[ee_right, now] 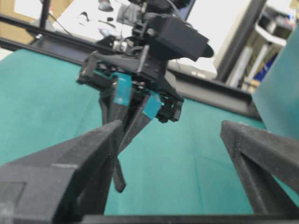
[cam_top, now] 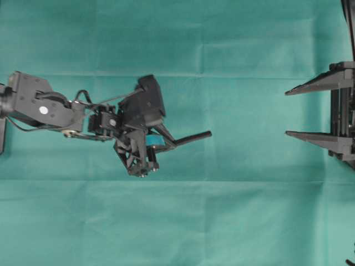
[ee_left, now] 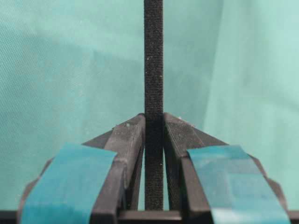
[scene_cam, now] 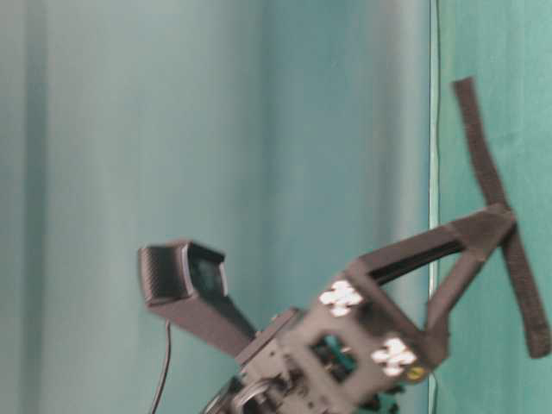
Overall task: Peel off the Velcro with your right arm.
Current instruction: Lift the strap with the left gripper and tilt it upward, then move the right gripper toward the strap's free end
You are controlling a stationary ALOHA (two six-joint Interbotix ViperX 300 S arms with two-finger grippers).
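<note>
Clenched on the Velcro (ee_left: 153, 93), the left claw (cam_top: 169, 143) holds it clear of the green desk (cam_top: 222, 221) at centre frame in the overhead view, its free end pointing right. At the right edge, the right claw (cam_top: 310, 113) gapes, well apart. Presenting is still under way; next, the right arm must reach in, pinch that free end and pull

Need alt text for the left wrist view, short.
The left gripper, its two black jaws patched with teal tape, is shut on the Velcro, a thin black strip that runs straight up the middle of the frame and out past the top edge. Behind it is only green cloth.
</note>
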